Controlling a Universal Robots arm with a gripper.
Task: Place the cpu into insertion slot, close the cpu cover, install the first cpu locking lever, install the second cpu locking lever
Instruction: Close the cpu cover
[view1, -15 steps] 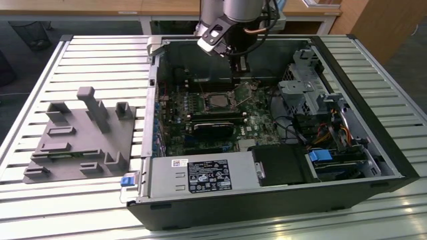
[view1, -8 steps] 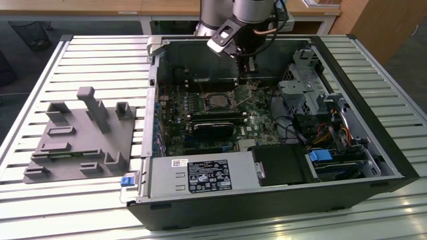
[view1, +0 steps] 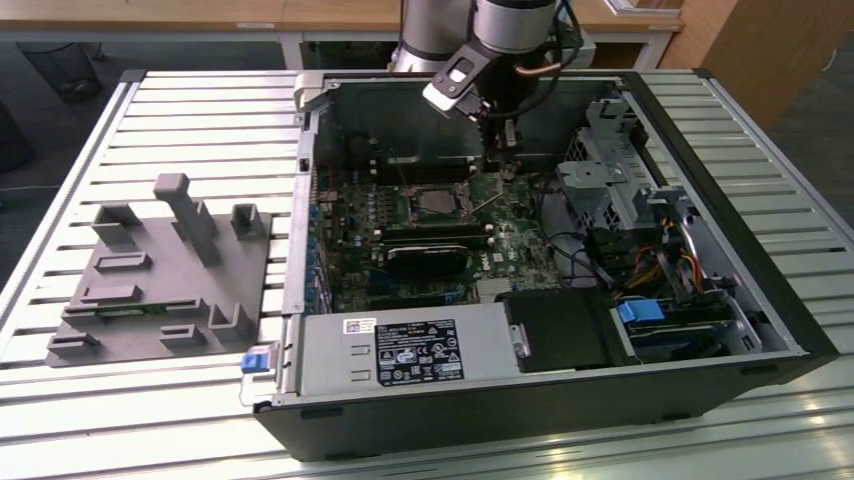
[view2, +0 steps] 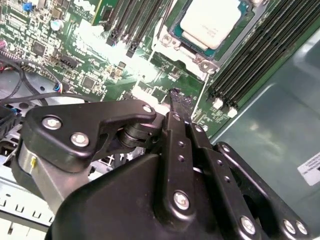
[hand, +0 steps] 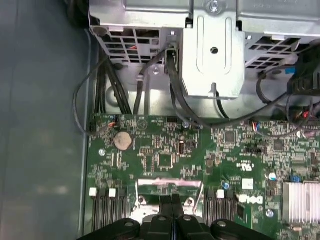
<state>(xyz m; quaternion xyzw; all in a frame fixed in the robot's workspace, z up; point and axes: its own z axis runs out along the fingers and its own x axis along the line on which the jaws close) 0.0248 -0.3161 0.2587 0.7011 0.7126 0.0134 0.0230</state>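
The cpu (view2: 209, 19), a flat square chip with a pale silvery top, lies in the insertion slot (view1: 434, 205) on the green board inside the open computer case. A thin silver frame, the cpu cover (view2: 199, 59), lies flat around the chip. In the exterior view my gripper (view1: 507, 170) hangs over the board to the right of the slot and a little behind it. In both wrist views its black fingers (view2: 176, 107) are pressed together with nothing between them. In the first wrist view the gripper (hand: 172, 199) is just above a silver metal edge (hand: 150, 186) of the socket.
Long black memory slots (view2: 250, 55) flank the socket. A black heatsink block (view1: 424, 262), a power supply (view1: 400, 352) and a metal drive cage (view1: 607, 180) with cables (hand: 175, 102) crowd the case. A grey fixture tray (view1: 160, 270) sits on the slatted table at the exterior view's left.
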